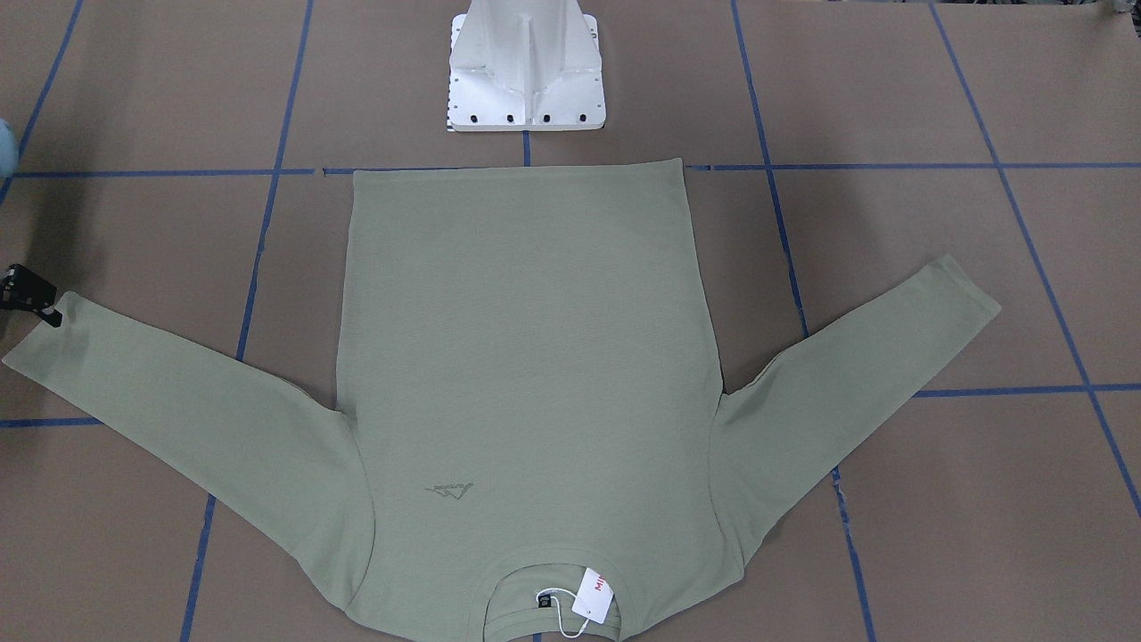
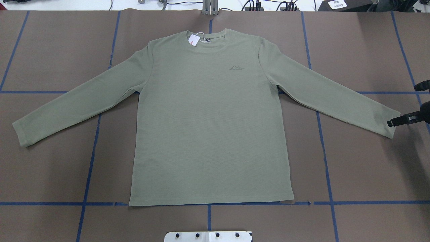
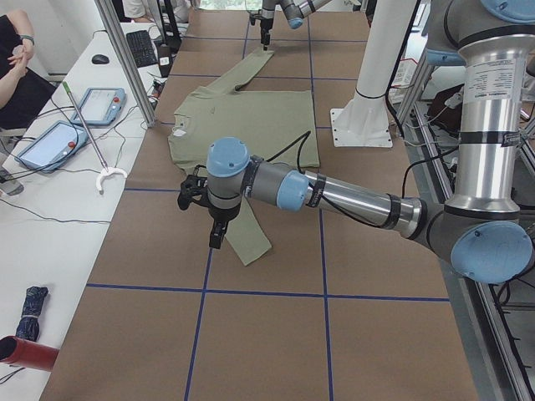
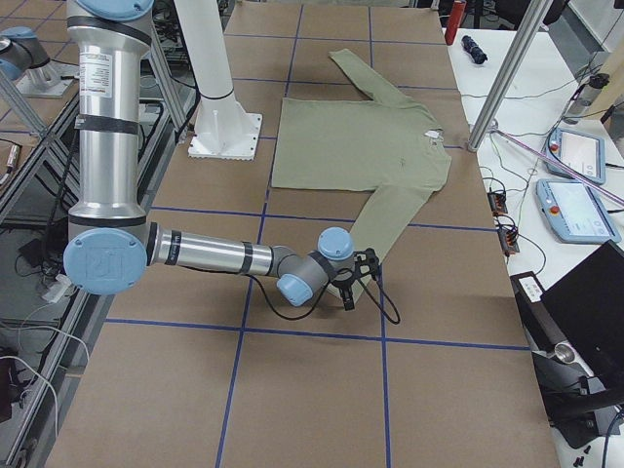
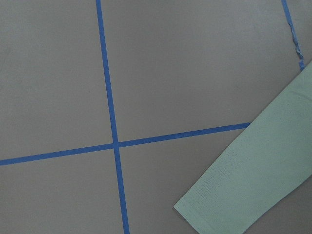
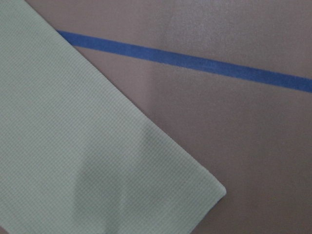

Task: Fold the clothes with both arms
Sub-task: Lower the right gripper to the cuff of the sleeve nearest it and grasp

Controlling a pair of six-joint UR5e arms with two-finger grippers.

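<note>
Sage-green shirt is lying flat, chest logo up, sleeves spread across the brown table. Right gripper is hovering at one cuff and left gripper near the other. Whether either is open or closed, I can't tell.

Hang tag, white, at the collar of the shirt: red lettering set sideways, legible only in part, reading roughly "MIN". Chest logo, tonal: mountain-outline emblem with a line of small lettering beneath, too fine to read. Neck label, black, with a pale mark, and white sticker past the table's far edge, with dark characters: both illegible.
</note>
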